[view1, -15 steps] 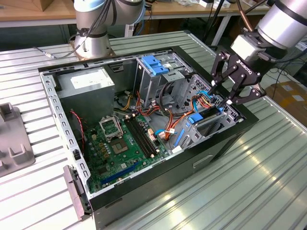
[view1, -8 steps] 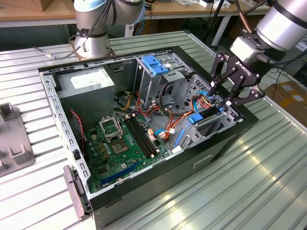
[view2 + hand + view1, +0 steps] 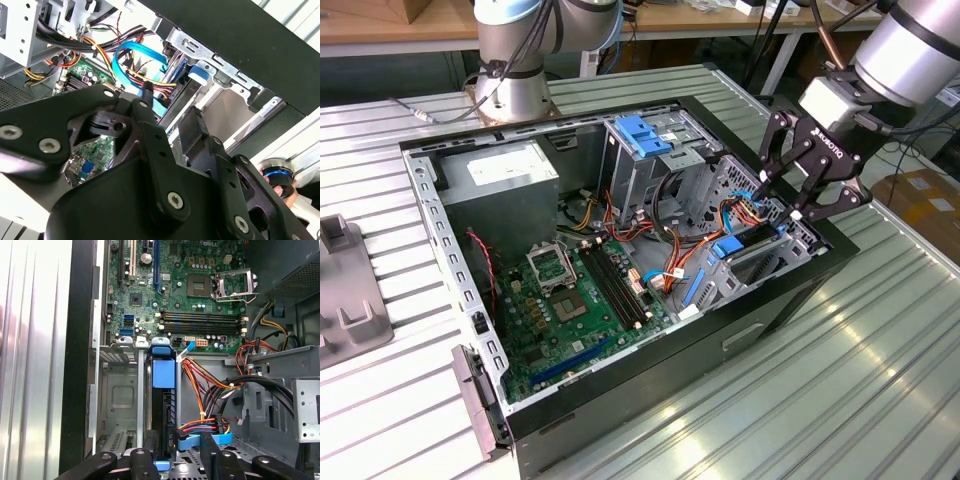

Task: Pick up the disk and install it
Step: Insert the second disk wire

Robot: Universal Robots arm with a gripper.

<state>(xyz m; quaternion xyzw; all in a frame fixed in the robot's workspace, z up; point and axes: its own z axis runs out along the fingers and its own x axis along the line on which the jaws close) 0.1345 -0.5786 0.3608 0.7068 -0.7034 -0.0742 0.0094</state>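
Disk (image 3: 164, 390) (blue carrier) seated upright in bay.

Open room above the ribbed metal worktop (image 3: 880, 350) outside the black open computer case (image 3: 650, 400), outward of the black claw (image 3: 798, 192). Hemmed close beneath the claw by the case's black side wall (image 3: 240, 45) and the grey metal drive cage (image 3: 120, 390). Slim blue-framed disk (image 3: 164, 390) standing on edge in the cage slot straight ahead of the fingertips, narrow gaps on either side. Crowded just beside it by orange, red and yellow wire bundles (image 3: 200, 390) and a flat blue ribbon cable (image 3: 132, 50). Wider clearance farther off over the green motherboard (image 3: 570, 310).
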